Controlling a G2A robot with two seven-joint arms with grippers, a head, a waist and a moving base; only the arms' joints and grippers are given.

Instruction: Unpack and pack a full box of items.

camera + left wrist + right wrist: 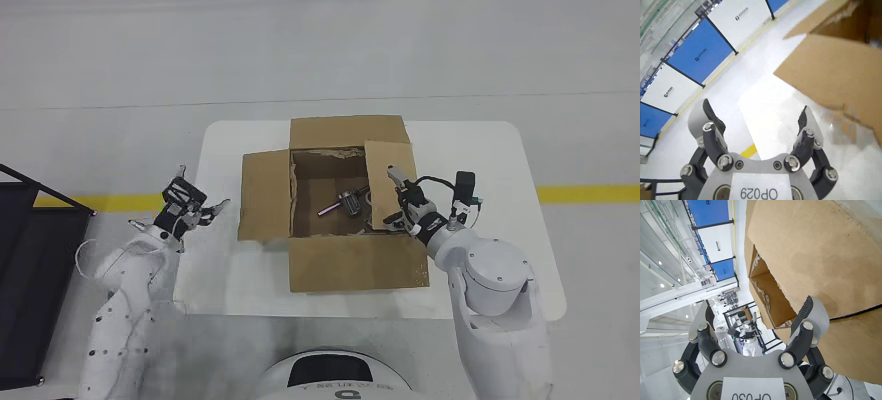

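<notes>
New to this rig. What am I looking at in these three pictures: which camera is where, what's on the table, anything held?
It is a two-armed robot at a white table. The wide picture looks down from a camera on the robot, above its arms. The other two come from a camera on each wrist, looking out along that arm's two-fingered gripper.

On the table stands a cardboard box with its flaps open. A small hand tool lies inside it.

The left gripper is open and empty, off to the side of the box near the table's edge. The right gripper is also open and empty, close to one of the box's flaps. I cannot tell whether it touches the cardboard.
</notes>
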